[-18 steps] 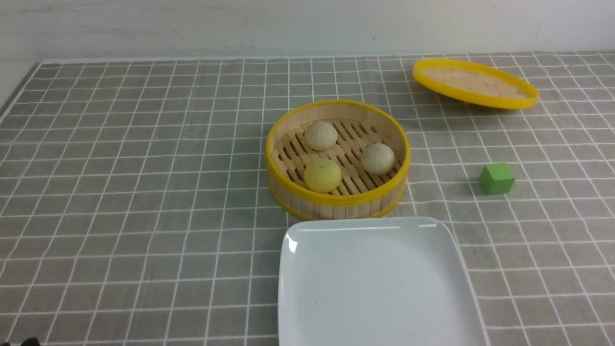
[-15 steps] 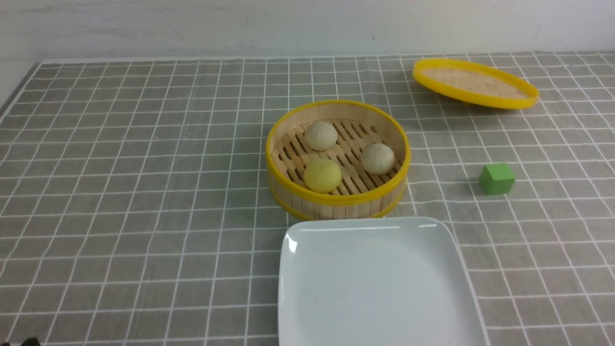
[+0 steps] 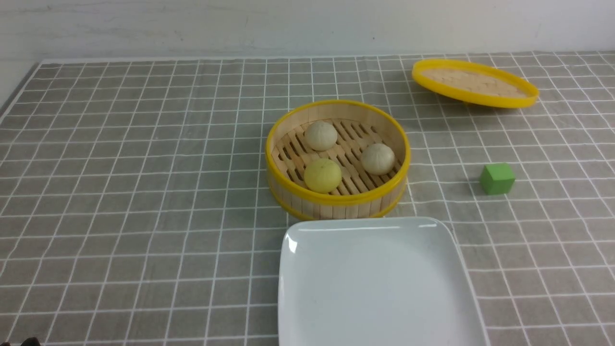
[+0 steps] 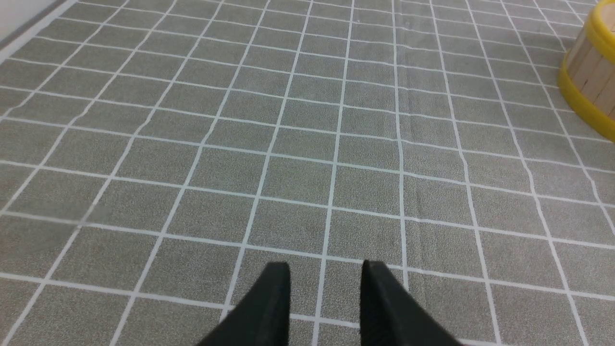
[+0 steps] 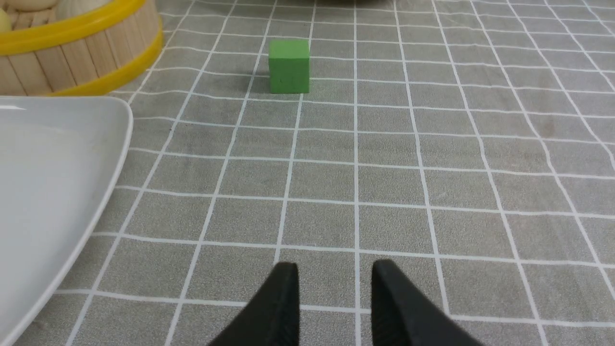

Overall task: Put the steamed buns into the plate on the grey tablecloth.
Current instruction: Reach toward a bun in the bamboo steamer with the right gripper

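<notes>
Left gripper [image 4: 325,271] and right gripper [image 5: 335,269]: parted, empty.
Each shows two black jaws standing a narrow gap apart, with nothing held between them; only the tapered tips are in the wrist views.

The plate [image 3: 379,288] runs off the front view's lower edge. In the right wrist view the steamer basket [image 5: 72,53] is cropped, its buns [image 5: 79,5] barely showing.

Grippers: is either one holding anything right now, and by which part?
Nothing is held. The left gripper and right gripper stand open over grey tablecloth; all three steamed buns sit in the steamer basket.
</notes>
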